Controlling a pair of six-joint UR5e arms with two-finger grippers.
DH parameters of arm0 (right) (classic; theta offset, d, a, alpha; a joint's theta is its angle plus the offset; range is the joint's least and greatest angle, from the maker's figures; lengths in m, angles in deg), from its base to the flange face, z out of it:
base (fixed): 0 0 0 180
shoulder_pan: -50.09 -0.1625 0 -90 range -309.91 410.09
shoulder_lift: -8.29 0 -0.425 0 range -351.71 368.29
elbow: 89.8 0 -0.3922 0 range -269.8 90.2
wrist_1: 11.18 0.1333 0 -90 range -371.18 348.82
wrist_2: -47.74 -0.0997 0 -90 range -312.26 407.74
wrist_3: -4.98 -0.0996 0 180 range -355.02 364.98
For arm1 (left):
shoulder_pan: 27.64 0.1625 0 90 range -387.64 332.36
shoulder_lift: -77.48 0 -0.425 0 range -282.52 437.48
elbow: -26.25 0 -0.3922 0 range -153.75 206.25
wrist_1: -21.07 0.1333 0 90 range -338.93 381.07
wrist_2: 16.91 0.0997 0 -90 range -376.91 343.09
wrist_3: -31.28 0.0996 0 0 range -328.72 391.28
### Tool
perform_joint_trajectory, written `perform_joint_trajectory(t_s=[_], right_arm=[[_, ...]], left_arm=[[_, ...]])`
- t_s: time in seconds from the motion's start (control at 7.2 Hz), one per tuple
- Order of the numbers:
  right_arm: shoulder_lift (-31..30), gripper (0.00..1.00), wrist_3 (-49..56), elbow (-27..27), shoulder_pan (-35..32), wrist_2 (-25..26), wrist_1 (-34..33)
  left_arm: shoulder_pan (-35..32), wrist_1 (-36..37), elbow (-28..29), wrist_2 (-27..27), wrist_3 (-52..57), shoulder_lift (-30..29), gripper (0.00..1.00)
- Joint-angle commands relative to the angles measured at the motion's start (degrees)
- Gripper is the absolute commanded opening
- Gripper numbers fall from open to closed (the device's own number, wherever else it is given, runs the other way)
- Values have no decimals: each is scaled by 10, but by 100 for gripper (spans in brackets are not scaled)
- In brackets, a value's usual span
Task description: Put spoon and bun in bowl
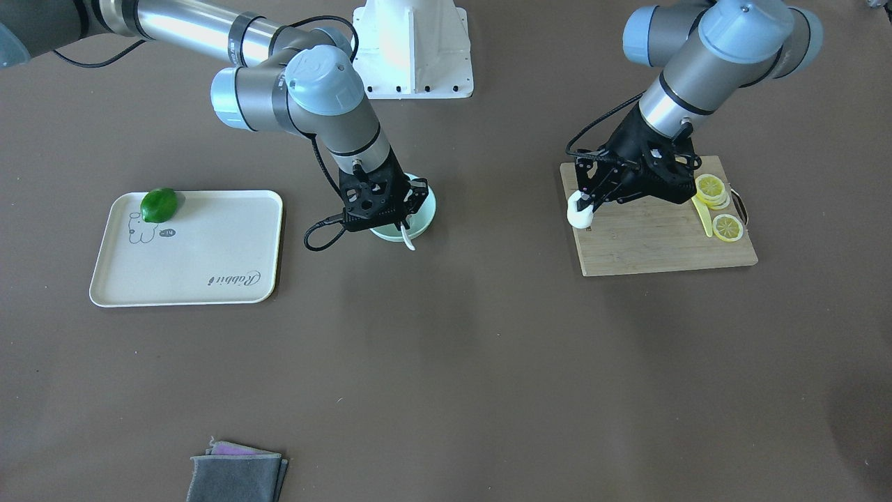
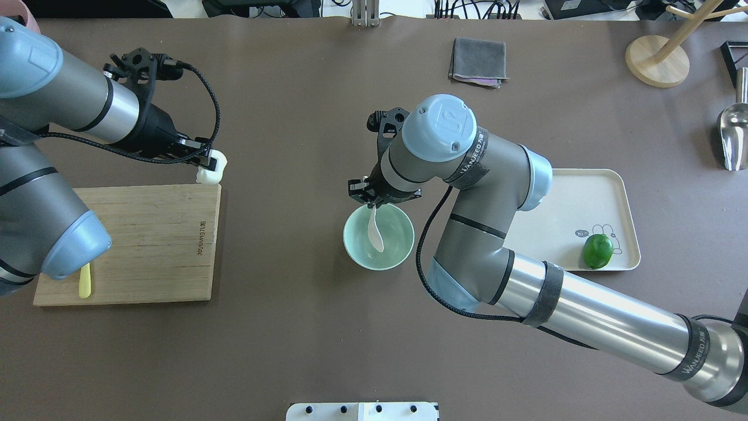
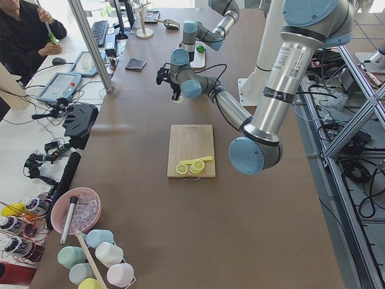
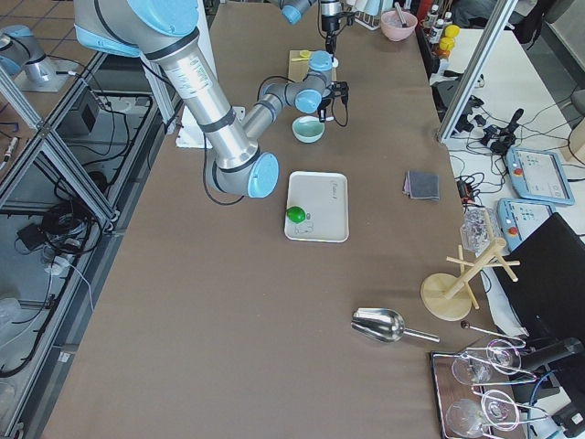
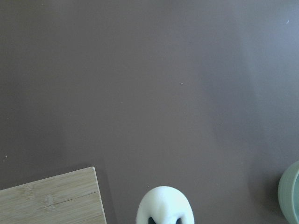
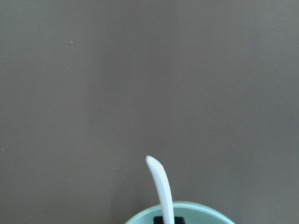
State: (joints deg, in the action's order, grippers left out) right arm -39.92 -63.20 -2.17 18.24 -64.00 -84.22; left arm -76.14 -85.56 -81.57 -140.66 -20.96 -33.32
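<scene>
The pale mint-green bowl (image 2: 359,248) stands mid-table. The white spoon (image 2: 374,229) leans in it, scoop down inside, handle up over the far rim. My right gripper (image 2: 370,200) hangs over that rim, shut on the spoon's handle; the right wrist view shows the handle (image 6: 160,186) rising from the bowl's rim (image 6: 196,210). My left gripper (image 2: 205,162) is shut on the white bun (image 2: 211,168), held over the far right corner of the cutting board (image 2: 146,234). The bun also shows in the left wrist view (image 5: 164,203) and the front view (image 1: 580,211).
A long yellow utensil (image 2: 85,285) and lemon slices (image 1: 711,187) lie on the board. A cream tray (image 2: 584,193) with a green lime (image 2: 597,250) lies right of the bowl. A grey cloth (image 2: 478,61), a wooden stand (image 2: 657,61) and a metal scoop (image 2: 733,137) sit at the far side.
</scene>
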Motion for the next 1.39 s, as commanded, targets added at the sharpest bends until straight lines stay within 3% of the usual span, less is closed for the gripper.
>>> perform_joint_trajectory(t_s=[0.0, 0.56, 0.83, 1.25], right_arm=[[-6, 100, 7, 9, -7, -9, 3], [-20, 100, 43, 40, -93, -92, -46], [-93, 100, 172, 79, -133, -109, -50], [-168, 100, 282, 91, -201, -161, -46]], left_arm=[[1, 1, 3, 0, -1, -6, 0], [47, 19, 10, 7, -110, -80, 0], [131, 19, 20, 81, -177, -127, 0], [200, 11, 101, 162, -237, -205, 0]])
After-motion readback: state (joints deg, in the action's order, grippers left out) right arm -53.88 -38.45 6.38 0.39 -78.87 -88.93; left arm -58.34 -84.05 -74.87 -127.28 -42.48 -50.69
